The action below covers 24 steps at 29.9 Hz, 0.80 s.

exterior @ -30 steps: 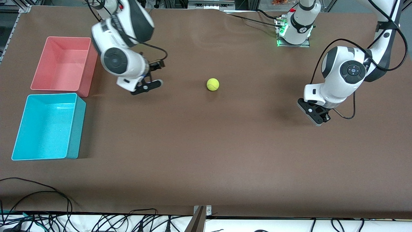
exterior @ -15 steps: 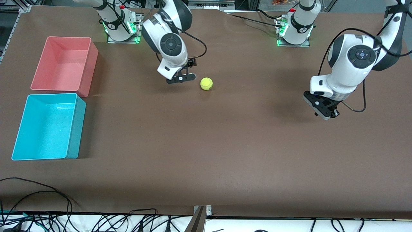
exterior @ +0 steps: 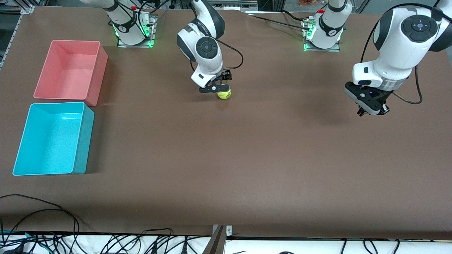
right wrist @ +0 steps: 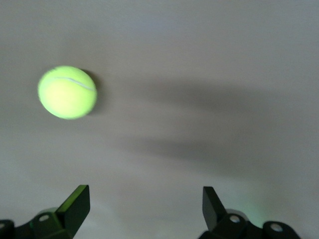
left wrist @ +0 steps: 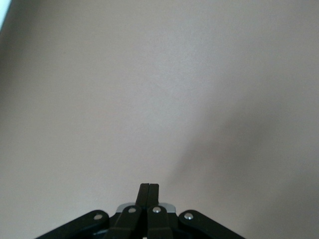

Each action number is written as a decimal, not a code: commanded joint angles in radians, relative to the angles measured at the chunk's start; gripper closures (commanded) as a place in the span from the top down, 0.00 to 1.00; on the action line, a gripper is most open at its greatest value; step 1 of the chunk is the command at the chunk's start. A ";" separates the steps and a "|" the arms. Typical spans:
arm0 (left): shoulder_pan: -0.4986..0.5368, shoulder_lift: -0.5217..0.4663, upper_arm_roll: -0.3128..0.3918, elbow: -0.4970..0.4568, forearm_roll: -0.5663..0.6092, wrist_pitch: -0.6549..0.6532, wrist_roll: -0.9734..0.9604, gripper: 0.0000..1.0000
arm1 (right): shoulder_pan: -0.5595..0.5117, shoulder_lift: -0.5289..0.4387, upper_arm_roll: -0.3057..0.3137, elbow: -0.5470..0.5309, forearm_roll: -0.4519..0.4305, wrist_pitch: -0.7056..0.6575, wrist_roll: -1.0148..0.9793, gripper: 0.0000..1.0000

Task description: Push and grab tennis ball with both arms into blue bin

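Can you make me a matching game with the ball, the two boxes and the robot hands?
Things:
1. tennis ball
2. blue bin
3. pink bin
4. left gripper

Clues:
A. fingers together, holding nothing
B. on the brown table, under the right gripper, whose fingers are apart
C. empty, nearest the front camera
D. empty, beside the blue one, nearer the robot bases

Pairs: 1-B, 2-C, 3-D, 4-A

I work over a wide table (exterior: 247, 158) covered in a plain brown mat, lit evenly from above so soft shadows fall on it. A pink bin (exterior: 70, 70) sits near the right arm's end. Along the edge nearest the front camera, black cables (exterior: 53, 240) tangle over a white strip, beside a small metal bracket (exterior: 221, 230). Metal framing (exterior: 14, 24) borders one corner.
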<state>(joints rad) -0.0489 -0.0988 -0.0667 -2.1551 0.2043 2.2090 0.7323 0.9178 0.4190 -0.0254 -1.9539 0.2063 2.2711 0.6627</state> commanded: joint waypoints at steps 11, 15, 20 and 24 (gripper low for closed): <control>0.003 -0.091 -0.004 -0.011 -0.071 -0.083 -0.051 1.00 | 0.052 0.110 -0.008 0.032 0.087 0.183 0.021 1.00; 0.003 -0.107 -0.002 0.009 -0.117 -0.117 -0.080 1.00 | 0.052 0.121 -0.008 0.032 0.084 0.196 0.017 1.00; 0.003 -0.125 -0.002 0.035 -0.129 -0.190 -0.214 1.00 | 0.052 0.124 -0.010 0.032 0.074 0.202 0.014 1.00; 0.003 -0.134 -0.002 0.067 -0.131 -0.255 -0.318 1.00 | 0.055 0.138 -0.010 0.032 0.074 0.220 0.014 1.00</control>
<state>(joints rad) -0.0490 -0.2084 -0.0667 -2.1267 0.0988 2.0398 0.5267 0.9595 0.5335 -0.0273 -1.9441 0.2702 2.4696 0.6751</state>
